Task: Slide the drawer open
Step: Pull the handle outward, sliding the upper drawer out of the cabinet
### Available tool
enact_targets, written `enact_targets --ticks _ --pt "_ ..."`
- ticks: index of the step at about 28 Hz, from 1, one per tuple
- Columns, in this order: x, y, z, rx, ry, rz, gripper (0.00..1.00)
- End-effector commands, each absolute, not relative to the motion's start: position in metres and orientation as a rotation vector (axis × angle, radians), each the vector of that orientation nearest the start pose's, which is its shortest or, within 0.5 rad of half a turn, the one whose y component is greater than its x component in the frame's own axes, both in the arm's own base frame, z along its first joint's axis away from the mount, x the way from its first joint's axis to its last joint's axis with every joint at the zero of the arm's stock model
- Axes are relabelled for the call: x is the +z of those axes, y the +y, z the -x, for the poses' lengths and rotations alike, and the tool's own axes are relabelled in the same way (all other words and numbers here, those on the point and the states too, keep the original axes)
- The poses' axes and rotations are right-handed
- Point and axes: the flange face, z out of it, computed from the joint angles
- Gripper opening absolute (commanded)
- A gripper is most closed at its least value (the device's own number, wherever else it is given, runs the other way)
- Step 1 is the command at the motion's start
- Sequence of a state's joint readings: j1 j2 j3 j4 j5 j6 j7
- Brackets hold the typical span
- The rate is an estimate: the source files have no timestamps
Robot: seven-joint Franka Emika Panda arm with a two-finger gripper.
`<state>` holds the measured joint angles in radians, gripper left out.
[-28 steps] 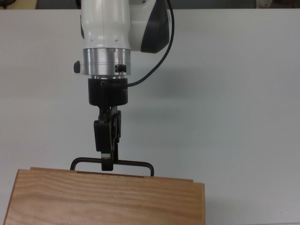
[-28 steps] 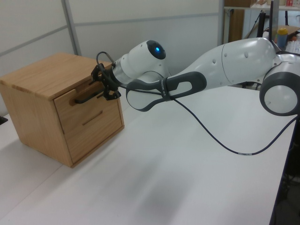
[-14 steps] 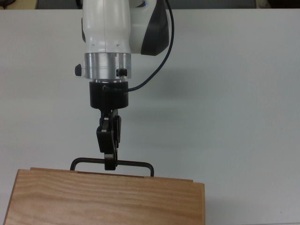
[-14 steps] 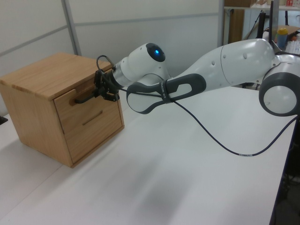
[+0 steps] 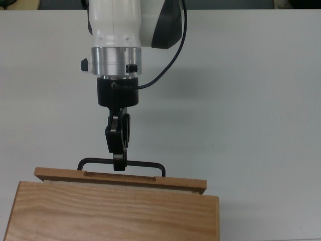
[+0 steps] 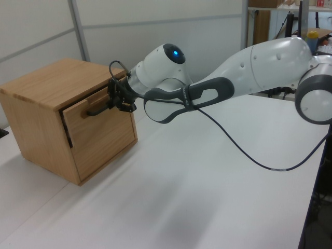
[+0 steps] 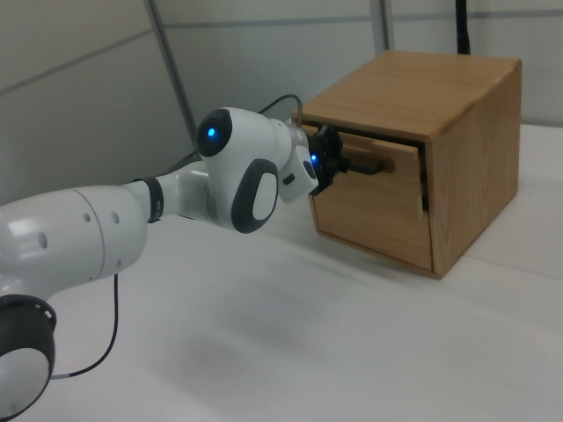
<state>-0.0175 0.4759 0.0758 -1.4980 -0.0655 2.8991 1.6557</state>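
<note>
The pincer (image 5: pixel 119 164) is clenched on the black handle (image 5: pixel 145 164) of the drawer (image 5: pixel 120 180), gripping the bar near its middle so the pull runs straight. The drawer stands slightly out of the wooden cabinet (image 6: pixel 39 83) on the desk (image 5: pixel 251 100), only partly open.

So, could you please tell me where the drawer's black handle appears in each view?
Top view: handle low, left of centre, above the drawer front.
Left view: handle upper left.
Right view: handle upper right.
Shared landmark: the gripper on it.
</note>
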Motion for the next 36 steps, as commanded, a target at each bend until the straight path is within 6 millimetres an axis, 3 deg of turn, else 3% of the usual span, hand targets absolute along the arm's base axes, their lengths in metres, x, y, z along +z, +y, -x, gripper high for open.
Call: enact_targets --ticks 1,10,17,29,36 --pt "0.524 0.034 -0.709 -0.779 1.670 1.686 0.00" --pt "0.532 0.036 -0.678 -0.754 1.699 1.720 0.00" --pt "0.552 0.037 -0.657 -0.662 1.812 1.809 0.00" --pt "0.555 0.040 -0.637 -0.570 1.902 1.929 0.00" --pt "0.566 0.041 -0.641 -0.590 1.889 1.904 0.00"
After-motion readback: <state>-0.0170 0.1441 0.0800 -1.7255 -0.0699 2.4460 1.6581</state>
